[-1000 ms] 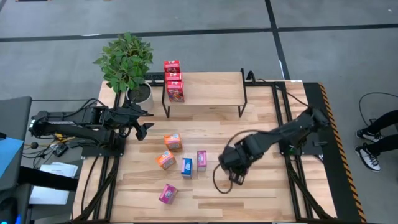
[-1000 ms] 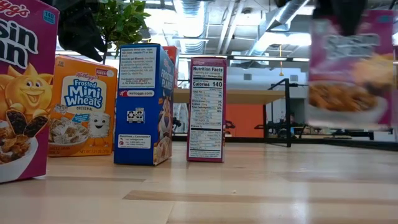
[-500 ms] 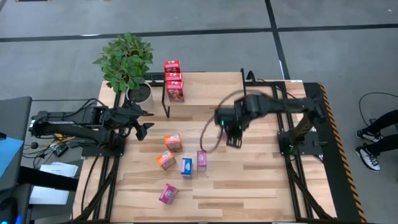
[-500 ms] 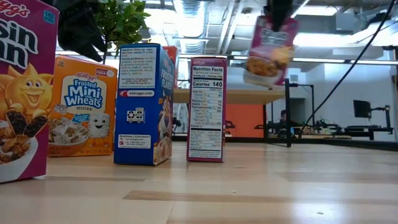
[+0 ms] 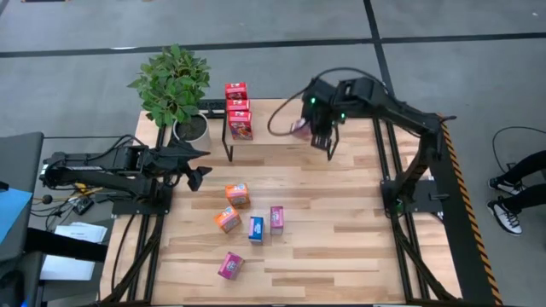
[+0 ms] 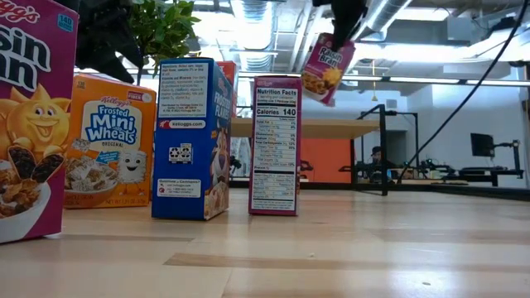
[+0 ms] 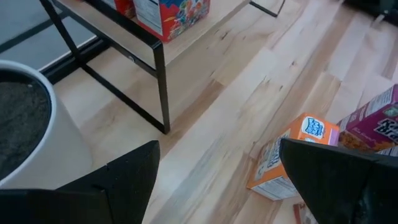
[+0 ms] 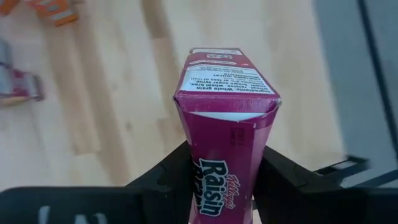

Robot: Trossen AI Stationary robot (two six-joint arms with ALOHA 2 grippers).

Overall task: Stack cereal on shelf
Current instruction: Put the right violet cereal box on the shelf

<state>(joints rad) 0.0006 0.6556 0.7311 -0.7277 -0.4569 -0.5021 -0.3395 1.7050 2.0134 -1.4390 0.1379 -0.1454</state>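
Right end effector: raised above the shelf's right half, near the far edge of the desk; clamped on a magenta Raisin Bran box. Fingers press the box's two side faces, seen in the right wrist view.
Held box: tilted in the low view, hanging clear of the desk surface and higher than the shelf board behind it.
Left end effector: near the left edge of the desk, beside the plant pot; fingers spread wide, nothing between them.
Shelf: light-wood board on black legs, along the far edge of the desk, roughly centred.
Boxes on shelf: red boxes lined up at the shelf's left end, one behind another toward the far edge; a red one shows in the left wrist view.
Boxes on desk: a loose group at mid-desk, left of centre. Orange box closest to the shelf; second orange box just toward the near edge from it; blue box and magenta box side by side, close but apart; another magenta box alone nearer the near edge.
Low view: blue box and magenta box stand upright; Frosted Mini-Wheats box upright behind.
Plant: potted, at the far-left corner of the desk, just left of the shelf.
Desk: plank top; its right half is bare wood.
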